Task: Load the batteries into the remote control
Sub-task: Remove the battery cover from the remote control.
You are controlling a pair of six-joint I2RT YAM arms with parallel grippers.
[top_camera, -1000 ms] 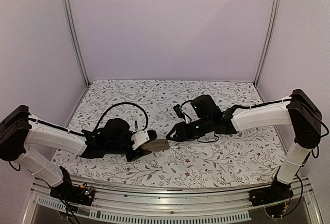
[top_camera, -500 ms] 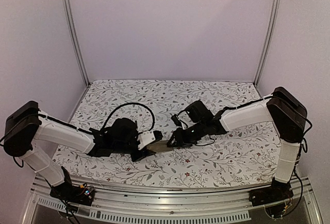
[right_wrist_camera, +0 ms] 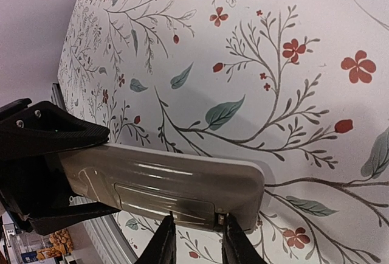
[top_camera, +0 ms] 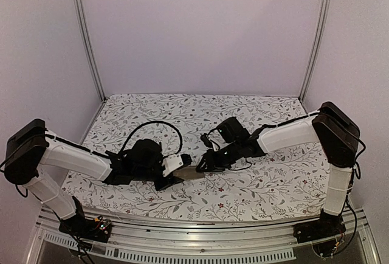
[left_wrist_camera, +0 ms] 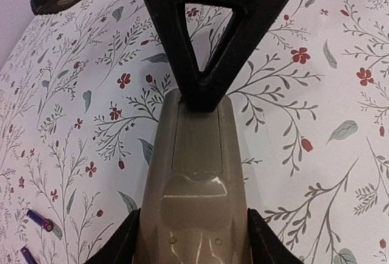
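Remote control (left_wrist_camera: 193,191) lies back-up, clamped by its long edges in the jaws of the left gripper (top_camera: 176,170); right gripper (right_wrist_camera: 196,239) is set at the cover (left_wrist_camera: 196,148), jaws narrow, grip not discernible; batteries (left_wrist_camera: 38,220) lie loose on the table (top_camera: 243,197); shell judged light, stiff, slippery; edge hold judged best, cover left free.

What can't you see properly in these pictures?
Remote control buttons: its face is turned away in every view; only the tan back shows.
Batteries: tiny specks in the left wrist view's corner; I can't find them from the top camera.
Right gripper: whether it's pinching the remote is unclear; the right wrist view crops its fingers.
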